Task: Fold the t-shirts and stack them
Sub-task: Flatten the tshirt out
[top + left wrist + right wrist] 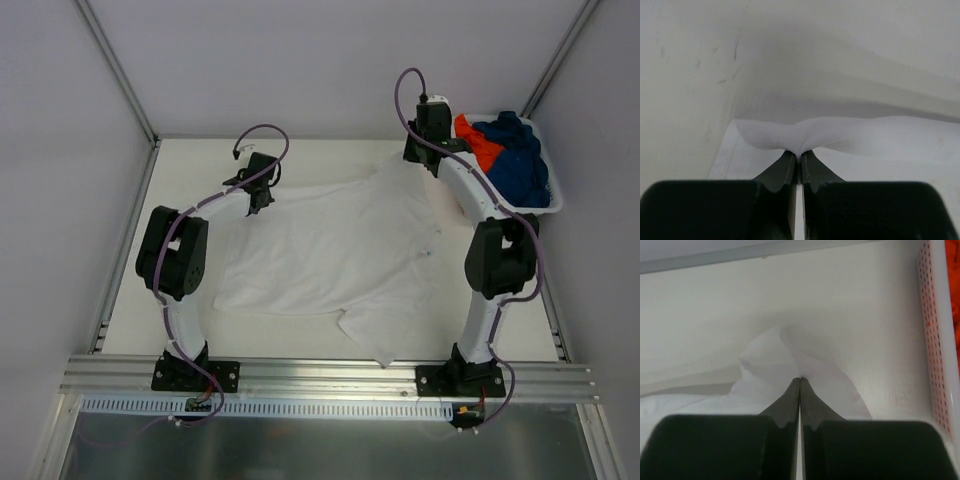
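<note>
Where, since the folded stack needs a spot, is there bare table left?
Bare table runs along the far wall beyond the white t-shirt, and down the left edge, partly under the left arm. A thin strip lies near the front rail. The far right is crowded: basket, right gripper.
</note>
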